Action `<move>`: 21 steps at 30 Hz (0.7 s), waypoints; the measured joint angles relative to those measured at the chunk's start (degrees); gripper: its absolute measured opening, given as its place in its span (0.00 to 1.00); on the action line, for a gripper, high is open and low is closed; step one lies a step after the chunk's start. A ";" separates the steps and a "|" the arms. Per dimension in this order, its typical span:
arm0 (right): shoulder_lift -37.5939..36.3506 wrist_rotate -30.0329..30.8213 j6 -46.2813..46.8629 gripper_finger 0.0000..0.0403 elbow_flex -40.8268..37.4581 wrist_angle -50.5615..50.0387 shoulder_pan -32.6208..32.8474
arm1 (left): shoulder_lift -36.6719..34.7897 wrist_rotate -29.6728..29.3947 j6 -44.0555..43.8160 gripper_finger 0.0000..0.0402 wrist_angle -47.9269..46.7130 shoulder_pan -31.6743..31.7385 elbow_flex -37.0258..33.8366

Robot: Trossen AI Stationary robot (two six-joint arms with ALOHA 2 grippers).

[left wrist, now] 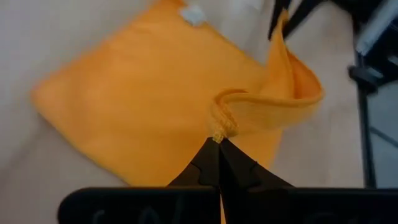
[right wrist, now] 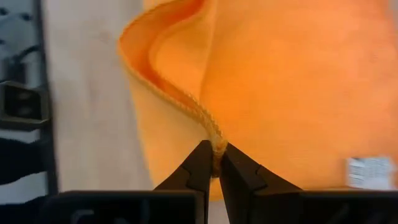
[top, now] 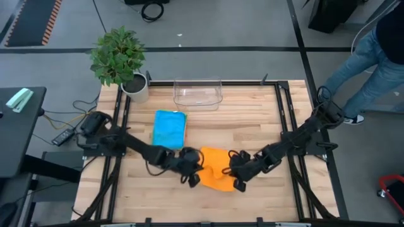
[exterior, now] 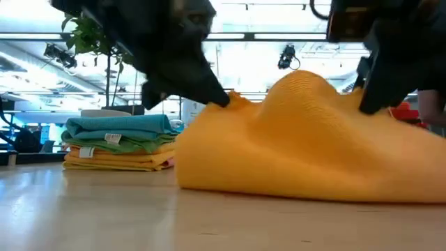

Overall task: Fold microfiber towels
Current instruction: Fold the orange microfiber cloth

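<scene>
While both claws pinch it, the orange towel (top: 214, 167) lies at the table's (top: 252, 126) front middle.

From above, the left gripper (top: 193, 169) and right gripper (top: 236, 173) flank that towel; a folded stack (top: 170, 128) topped in blue sits behind, near the bin (top: 197, 93). Low down, the towel humps between the claws, and the stack shows small white tags, unreadable. At the left wrist, fingers (left wrist: 208, 165) pressed together nip a hem corner. At the right wrist, fingers (right wrist: 202, 165) clamp the hem; a white label (right wrist: 368, 171) is illegible.
</scene>
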 joint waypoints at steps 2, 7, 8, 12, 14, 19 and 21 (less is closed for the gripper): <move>0.00 0.01 0.82 0.09 0.00 -2.25 -1.33 | -0.02 0.64 1.34 0.00 -1.07 2.09 0.05; 0.00 1.57 3.28 0.09 0.00 -7.96 -3.29 | -0.02 2.62 5.94 0.01 -5.90 6.22 0.03; 0.00 2.40 3.94 0.09 0.00 -9.40 -3.47 | -0.02 3.27 7.05 0.00 -6.80 7.03 0.03; 0.00 5.87 6.71 0.09 0.00 -13.46 -4.24 | -0.02 5.09 11.36 0.00 -7.61 10.19 0.03; 0.00 6.46 8.26 0.09 0.00 -14.55 -4.73 | -0.02 5.64 12.91 0.01 -7.66 11.68 0.03; 0.00 7.63 11.20 0.09 0.00 -16.46 -5.87 | -0.02 6.14 14.30 0.01 -7.46 14.81 0.03; 0.00 7.60 12.07 0.09 0.00 -17.23 -6.27 | -0.02 6.90 15.13 0.01 -7.23 15.80 0.03</move>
